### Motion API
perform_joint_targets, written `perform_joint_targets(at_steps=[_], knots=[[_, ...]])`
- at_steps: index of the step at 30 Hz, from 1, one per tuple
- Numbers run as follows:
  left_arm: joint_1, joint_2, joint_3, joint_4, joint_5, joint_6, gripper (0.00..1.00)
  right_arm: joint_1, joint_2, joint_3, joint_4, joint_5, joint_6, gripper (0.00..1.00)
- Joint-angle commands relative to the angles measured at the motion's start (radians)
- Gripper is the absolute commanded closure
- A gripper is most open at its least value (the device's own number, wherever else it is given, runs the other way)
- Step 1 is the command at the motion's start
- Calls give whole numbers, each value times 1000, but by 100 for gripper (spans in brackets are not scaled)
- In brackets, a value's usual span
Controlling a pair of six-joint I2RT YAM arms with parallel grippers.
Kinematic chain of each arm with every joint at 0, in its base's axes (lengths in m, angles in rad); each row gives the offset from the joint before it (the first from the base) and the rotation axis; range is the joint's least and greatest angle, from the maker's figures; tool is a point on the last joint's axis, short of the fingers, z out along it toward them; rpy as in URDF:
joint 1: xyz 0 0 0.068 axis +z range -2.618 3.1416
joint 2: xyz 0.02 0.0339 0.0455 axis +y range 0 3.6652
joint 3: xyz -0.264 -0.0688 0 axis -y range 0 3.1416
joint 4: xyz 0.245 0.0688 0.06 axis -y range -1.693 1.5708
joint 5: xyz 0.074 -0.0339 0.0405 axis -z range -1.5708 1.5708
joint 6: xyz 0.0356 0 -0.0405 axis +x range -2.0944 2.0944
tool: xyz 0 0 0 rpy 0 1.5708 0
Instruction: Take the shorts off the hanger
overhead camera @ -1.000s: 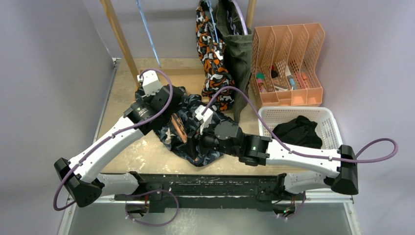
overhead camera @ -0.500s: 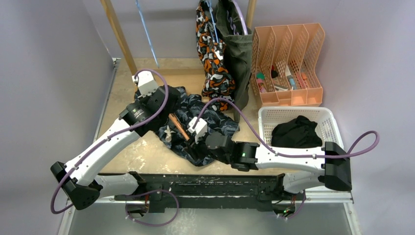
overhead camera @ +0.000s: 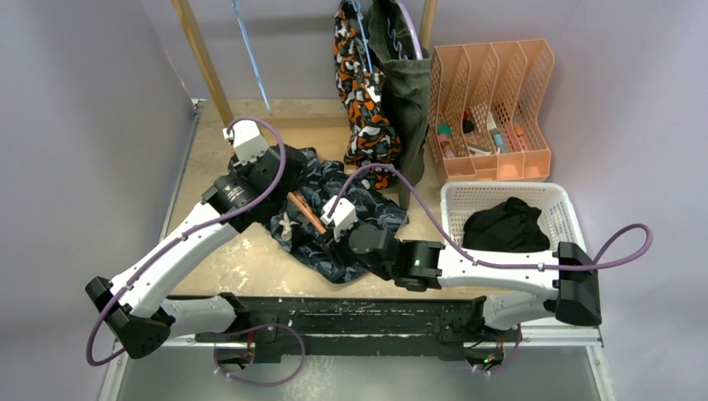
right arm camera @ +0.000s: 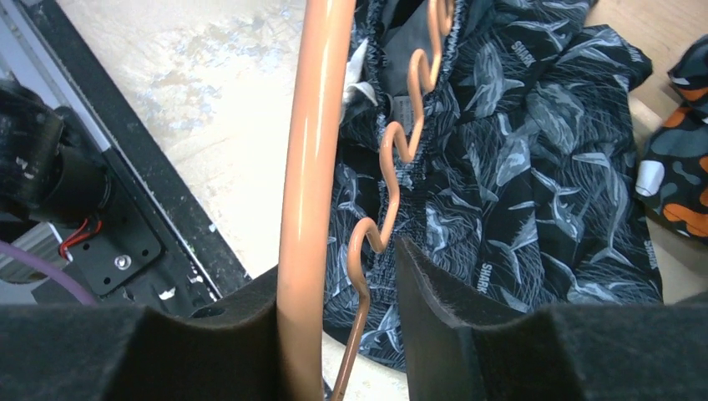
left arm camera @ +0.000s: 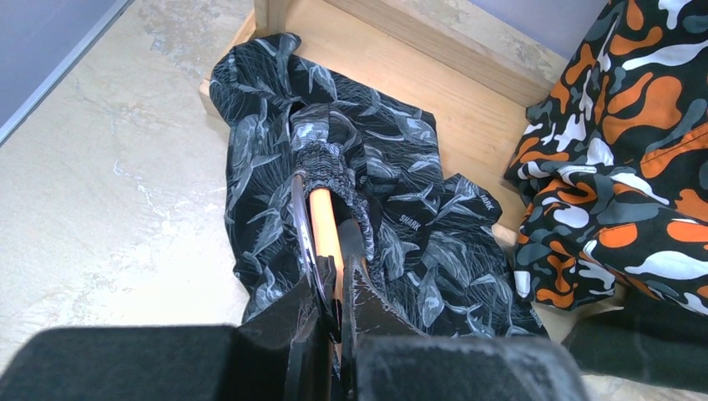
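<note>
The left claw (left arm camera: 327,242) was pinched tight on the orange hanger (left arm camera: 322,219). The right claw (right arm camera: 338,267) stood half-closed around its bar and wavy wire; whether it gripped could not be told. The wavy-patterned shorts (overhead camera: 367,209) lay heaped mid-table (overhead camera: 242,263).

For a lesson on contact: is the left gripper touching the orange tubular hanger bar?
Touching. The left wrist view shows the left gripper clamped shut on the orange tubular hanger bar, no gap.
</note>
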Motion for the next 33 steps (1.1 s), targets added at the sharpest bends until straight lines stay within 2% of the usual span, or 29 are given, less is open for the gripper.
perform_joint_targets(at_steps=[1,5,8,11,16,18,22,25,33], knots=[[-3,-27,58,26,8,6,100,-8,-1,107,-8,117,66,64],[-3,-18,60,26,19,-7,100,-7,26,145,-32,140,74,52],[-5,-13,62,24,29,-17,100,-7,38,147,-20,128,44,52],[-4,-16,73,16,15,-15,100,-6,50,160,-58,131,17,73],[-5,-41,79,55,40,57,100,2,-1,160,-150,188,32,95],[-5,-76,52,121,91,93,100,2,-49,139,-131,168,13,99],[-4,-146,-1,204,181,123,91,3,-131,113,-139,179,37,100],[-3,-171,-11,207,228,144,69,3,-170,106,-188,186,71,100],[-3,-203,-18,222,400,231,45,3,-184,91,-255,119,124,100]])
